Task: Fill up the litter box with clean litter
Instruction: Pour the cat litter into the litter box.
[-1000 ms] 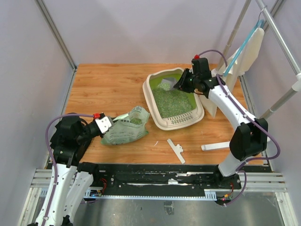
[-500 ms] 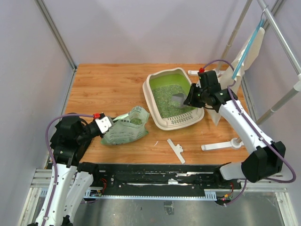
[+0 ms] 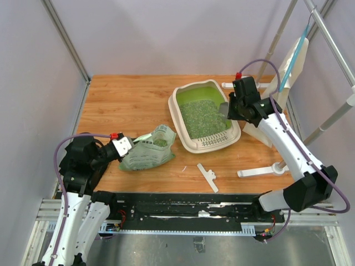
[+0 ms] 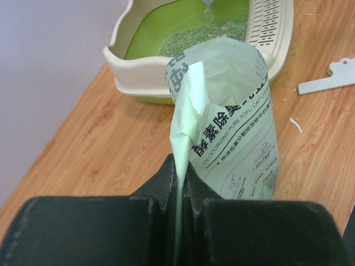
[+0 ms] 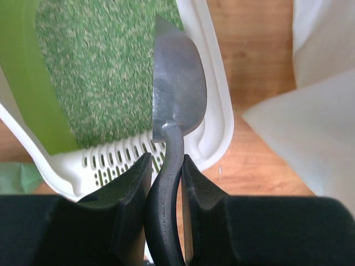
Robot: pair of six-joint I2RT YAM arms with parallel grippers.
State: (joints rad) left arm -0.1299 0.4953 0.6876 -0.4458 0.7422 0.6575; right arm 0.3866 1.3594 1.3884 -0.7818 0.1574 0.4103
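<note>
The cream-white litter box (image 3: 191, 145) stands at mid-table, its bright green inside covered with clean litter (image 3: 201, 117). My right gripper (image 3: 232, 108) is shut on the dark handle of a silver metal scoop (image 5: 178, 83). The scoop's bowl hangs over the box's right rim (image 5: 219, 100), beside the granules (image 5: 105, 66). My left gripper (image 4: 182, 172) is shut on the top edge of a light green printed bag (image 4: 238, 138). That bag (image 3: 150, 149) lies on the wood left of the box, its open mouth facing the tray (image 4: 127, 61).
A white clip piece (image 3: 208, 177) lies on the wood near the front edge. A white stand (image 3: 260, 172) sits at the right front, and a white panel (image 3: 291, 61) leans at the back right. Grey walls enclose the table.
My right gripper has carried the scoop from the far end of the litter box across the litter to its right rim. The left arm and bag have not moved.
</note>
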